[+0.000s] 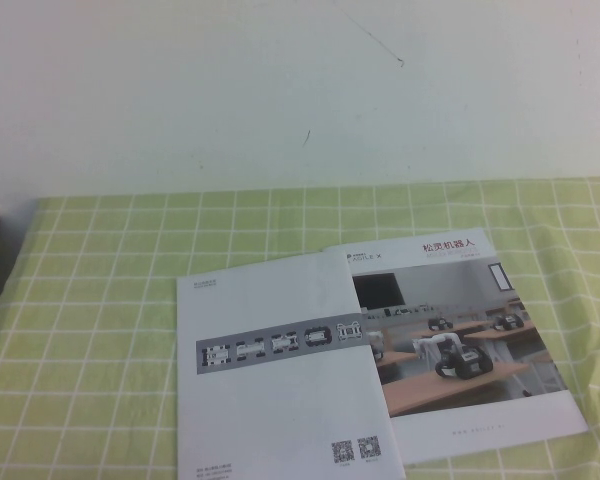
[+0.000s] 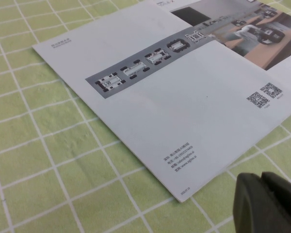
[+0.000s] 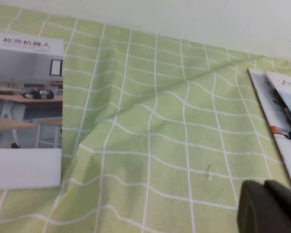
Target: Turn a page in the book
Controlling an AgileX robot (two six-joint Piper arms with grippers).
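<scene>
Two separate closed brochures lie flat on the green checked tablecloth (image 1: 100, 300) toward the robot's right of centre; the back cover of one with its strip of rover photos overlaps the front cover of the other bearing a room photo; no inner page is exposed, so the turn looks not yet done. The left gripper (image 2: 269, 204) hovers just off the left brochure's near corner, touching nothing; whether its fingers are apart I cannot tell. The right gripper (image 3: 269, 208) is closed and empty, over bare cloth beside another leaflet (image 3: 281, 111).
</scene>
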